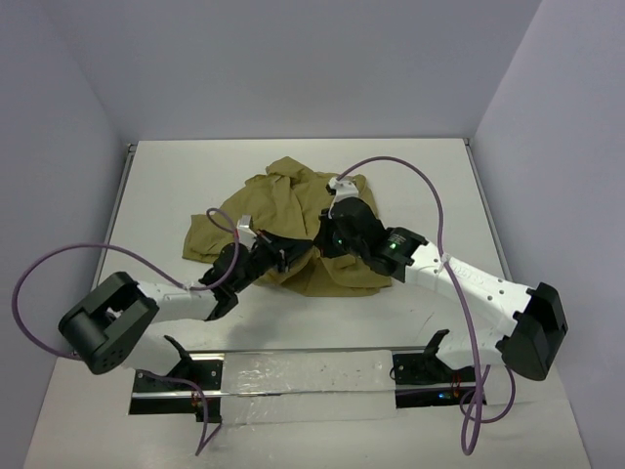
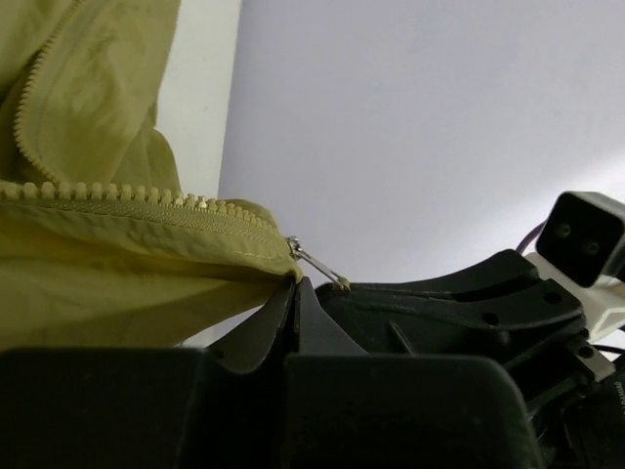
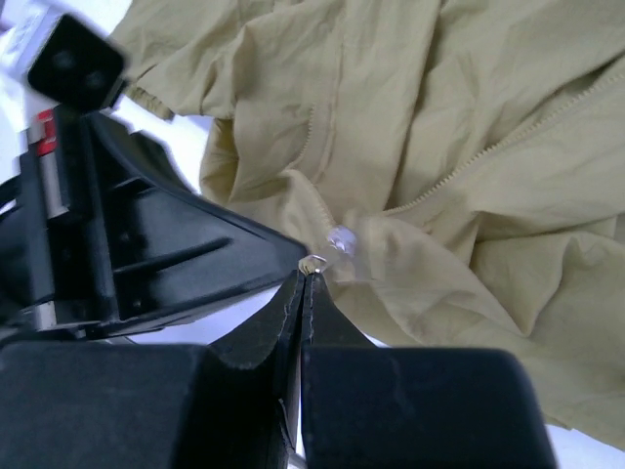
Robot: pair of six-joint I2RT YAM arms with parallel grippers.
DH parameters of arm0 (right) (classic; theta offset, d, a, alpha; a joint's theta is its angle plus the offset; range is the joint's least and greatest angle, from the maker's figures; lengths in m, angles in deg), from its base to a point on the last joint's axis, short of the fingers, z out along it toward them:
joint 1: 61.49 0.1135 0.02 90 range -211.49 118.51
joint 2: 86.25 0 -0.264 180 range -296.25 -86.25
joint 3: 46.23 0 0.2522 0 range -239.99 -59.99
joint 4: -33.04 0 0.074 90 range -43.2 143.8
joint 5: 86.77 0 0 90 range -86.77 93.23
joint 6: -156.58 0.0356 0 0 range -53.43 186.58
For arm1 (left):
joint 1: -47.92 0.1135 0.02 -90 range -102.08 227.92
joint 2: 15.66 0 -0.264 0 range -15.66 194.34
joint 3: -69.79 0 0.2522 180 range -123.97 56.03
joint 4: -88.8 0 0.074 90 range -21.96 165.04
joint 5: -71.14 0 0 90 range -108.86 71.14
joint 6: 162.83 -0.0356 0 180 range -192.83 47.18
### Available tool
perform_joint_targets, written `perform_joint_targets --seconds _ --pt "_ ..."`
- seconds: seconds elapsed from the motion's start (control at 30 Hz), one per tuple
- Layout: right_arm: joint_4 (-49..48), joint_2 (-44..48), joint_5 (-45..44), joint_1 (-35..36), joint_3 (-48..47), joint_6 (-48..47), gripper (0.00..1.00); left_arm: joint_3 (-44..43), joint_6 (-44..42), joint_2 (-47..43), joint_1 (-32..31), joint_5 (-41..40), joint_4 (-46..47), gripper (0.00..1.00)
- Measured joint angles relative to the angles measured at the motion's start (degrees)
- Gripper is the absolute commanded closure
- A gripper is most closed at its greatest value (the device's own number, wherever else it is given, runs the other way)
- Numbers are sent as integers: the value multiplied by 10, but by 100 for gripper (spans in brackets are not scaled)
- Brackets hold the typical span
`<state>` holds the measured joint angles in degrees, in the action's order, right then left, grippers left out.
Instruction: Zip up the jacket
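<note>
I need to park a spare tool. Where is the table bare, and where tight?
Bare table lies left of the jacket, behind it along the far edge, and to its right under the purple cable. Tight: the jacket's near hem, where the left gripper and right gripper meet, jaws shut on it.

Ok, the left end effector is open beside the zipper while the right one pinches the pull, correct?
No: the left end effector is shut on the edge of the jacket by the zipper, per the left wrist view. The right end effector does pinch the pull.
</note>
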<state>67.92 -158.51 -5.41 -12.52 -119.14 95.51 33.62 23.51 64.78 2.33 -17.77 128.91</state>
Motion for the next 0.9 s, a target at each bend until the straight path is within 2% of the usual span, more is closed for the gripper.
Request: perform_joint_targets --seconds 0.17,0.33,0.57,0.9 --pt "20 -25 6 -1 -37 -26 100 -30 -9 112 37 131 116 100" --pt "44 -41 12 -10 -46 -43 100 -33 -6 169 42 195 167 100" --pt "52 -51 30 -30 -54 -47 100 -32 -31 148 44 206 172 100" --pt "52 -69 61 -36 -71 -47 100 -39 -109 97 47 218 109 100"
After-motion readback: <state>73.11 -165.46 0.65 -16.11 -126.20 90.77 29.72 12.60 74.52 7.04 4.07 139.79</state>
